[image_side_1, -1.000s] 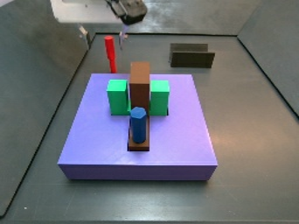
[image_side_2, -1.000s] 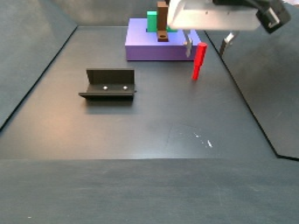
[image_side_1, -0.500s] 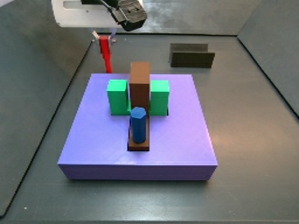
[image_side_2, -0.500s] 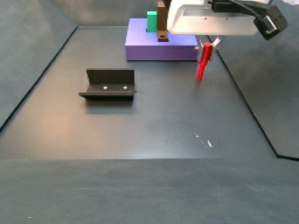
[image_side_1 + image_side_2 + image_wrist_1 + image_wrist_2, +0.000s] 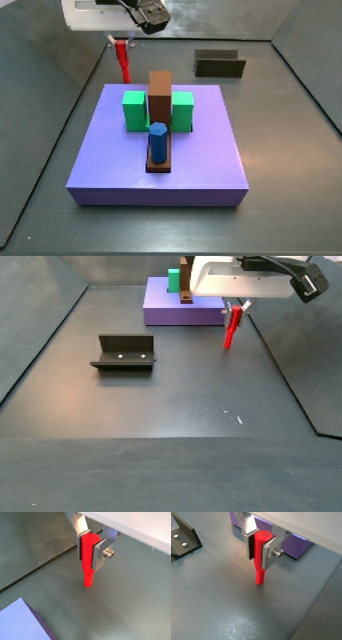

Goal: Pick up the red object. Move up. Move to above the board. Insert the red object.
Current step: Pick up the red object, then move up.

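Behind the far edge of the large flat lavender-purple board [image 5: 158, 140], the two-finger gripper [image 5: 119, 42] hangs over the dark floor with its silver plates closed on the top of the thin bright-red peg [image 5: 123, 61]. In both wrist views the dark pads press the peg's upper end from either side, and the rod [image 5: 88, 561] hangs straight down below the fingers [image 5: 273, 551], upright. In a side view the red peg [image 5: 233, 328] stands just beside the board's [image 5: 178, 308] corner, apart from it; whether its lower tip touches the floor I cannot tell. On the board stand a tall brown block [image 5: 160, 97], a green block [image 5: 135, 111] on either side of it, and a shorter blue peg [image 5: 158, 142] in front. The dark L-shaped fixture [image 5: 124, 352] sits on the floor, well apart from the gripper [image 5: 239, 303].
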